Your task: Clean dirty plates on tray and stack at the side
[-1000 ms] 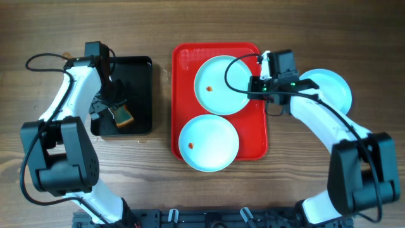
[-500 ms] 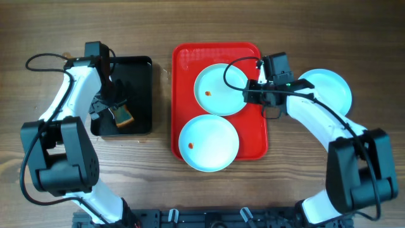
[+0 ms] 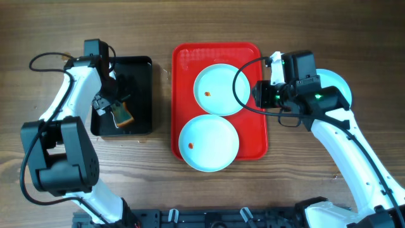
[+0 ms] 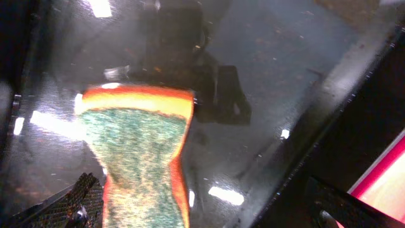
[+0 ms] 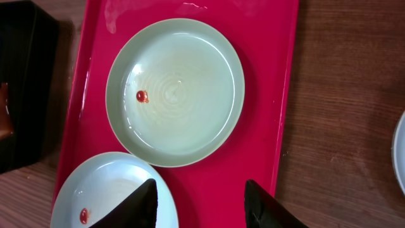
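The red tray (image 3: 250, 142) holds two pale plates. The upper plate (image 3: 221, 79) has a small red stain left of centre, and the lower plate (image 3: 212, 136) has one near its left edge. The third plate (image 3: 338, 85) lies on the table to the right, partly under my right arm. My right gripper (image 3: 261, 95) is open and empty, over the tray's right side beside the upper plate. The right wrist view shows the gripper (image 5: 205, 209), the upper plate (image 5: 183, 95), the lower plate (image 5: 107, 187) and the tray (image 5: 266, 126). My left gripper (image 3: 106, 106) is open.
A black tray (image 3: 142, 69) stands left of the red tray. In it lies an orange sponge with a green scrub face (image 3: 121, 116). In the left wrist view the sponge (image 4: 139, 152) lies against the left finger, far from the right one. Bare wooden table surrounds both trays.
My right gripper has drawn back to the right, away from the upper plate's rim. My left gripper has shifted slightly over the sponge. The upper plate has been lowered onto the tray; the other plates stay put.
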`<action>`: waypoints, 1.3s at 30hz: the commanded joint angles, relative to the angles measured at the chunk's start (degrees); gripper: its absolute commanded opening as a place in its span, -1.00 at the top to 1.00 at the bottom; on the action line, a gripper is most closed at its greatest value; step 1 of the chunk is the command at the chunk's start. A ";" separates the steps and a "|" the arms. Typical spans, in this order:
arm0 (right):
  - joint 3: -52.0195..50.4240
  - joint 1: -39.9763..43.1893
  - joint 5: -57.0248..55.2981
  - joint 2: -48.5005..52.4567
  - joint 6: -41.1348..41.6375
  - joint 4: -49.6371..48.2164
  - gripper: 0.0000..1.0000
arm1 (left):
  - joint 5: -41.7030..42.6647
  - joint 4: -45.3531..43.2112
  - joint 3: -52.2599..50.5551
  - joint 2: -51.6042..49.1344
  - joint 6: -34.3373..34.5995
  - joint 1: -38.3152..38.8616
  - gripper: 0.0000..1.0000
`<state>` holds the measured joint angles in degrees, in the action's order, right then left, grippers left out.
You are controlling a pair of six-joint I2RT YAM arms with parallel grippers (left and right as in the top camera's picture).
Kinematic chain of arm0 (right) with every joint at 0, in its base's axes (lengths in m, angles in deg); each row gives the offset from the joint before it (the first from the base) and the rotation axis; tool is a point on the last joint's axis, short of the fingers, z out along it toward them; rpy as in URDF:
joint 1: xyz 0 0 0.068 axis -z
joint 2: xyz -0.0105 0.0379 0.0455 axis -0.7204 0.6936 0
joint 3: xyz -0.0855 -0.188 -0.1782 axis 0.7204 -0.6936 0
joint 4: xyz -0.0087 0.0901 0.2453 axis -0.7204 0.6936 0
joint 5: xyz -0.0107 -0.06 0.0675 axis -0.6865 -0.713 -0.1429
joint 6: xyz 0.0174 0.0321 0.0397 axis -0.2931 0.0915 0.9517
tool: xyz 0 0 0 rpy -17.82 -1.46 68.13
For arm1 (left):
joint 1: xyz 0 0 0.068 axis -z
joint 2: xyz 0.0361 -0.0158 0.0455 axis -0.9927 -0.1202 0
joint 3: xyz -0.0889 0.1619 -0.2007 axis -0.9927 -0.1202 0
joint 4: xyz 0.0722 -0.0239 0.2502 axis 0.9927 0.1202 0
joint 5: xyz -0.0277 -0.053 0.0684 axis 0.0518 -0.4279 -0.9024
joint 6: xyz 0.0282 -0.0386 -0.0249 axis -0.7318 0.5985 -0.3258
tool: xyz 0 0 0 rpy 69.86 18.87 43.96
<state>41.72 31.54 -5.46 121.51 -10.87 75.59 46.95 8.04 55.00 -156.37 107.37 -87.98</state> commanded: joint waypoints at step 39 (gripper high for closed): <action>1.11 -0.17 1.55 -0.42 5.01 -0.35 0.07 | -3.74 -5.18 -7.45 8.24 -5.51 2.43 0.92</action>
<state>41.72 31.54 -4.76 121.51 -6.33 75.33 42.71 -2.87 41.30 -151.04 104.02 -85.77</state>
